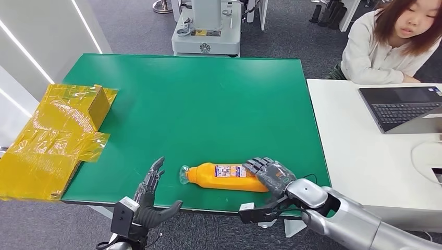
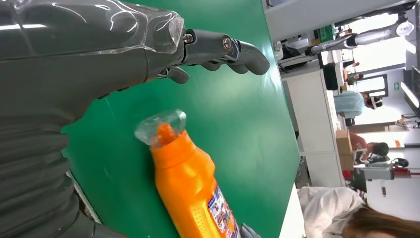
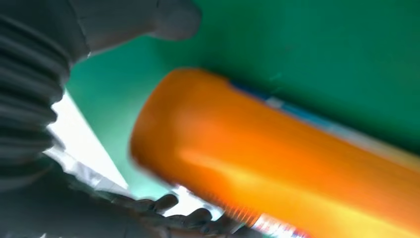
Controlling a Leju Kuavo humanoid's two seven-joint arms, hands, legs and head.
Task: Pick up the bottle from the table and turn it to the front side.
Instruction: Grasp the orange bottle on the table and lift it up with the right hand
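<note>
From the head view, your orange bottle (image 1: 224, 177) lies flat near the green table's (image 1: 208, 104) front edge — right hand (image 1: 270, 174) open over its base, left hand (image 1: 148, 200) spread, holding nothing. Left wrist: cap end untouched. Right wrist: blurred — the smooth body may roll off.

The bottle (image 1: 224, 177) lies flat near the counter's (image 1: 208, 104) front edge, its base under the right robot hand (image 1: 271, 174). The left robot hand (image 1: 148, 195) hovers beside the cap, fingers apart, bare green between them. Yellow wrapping (image 1: 57, 135) crowds the counter's left edge.
</note>
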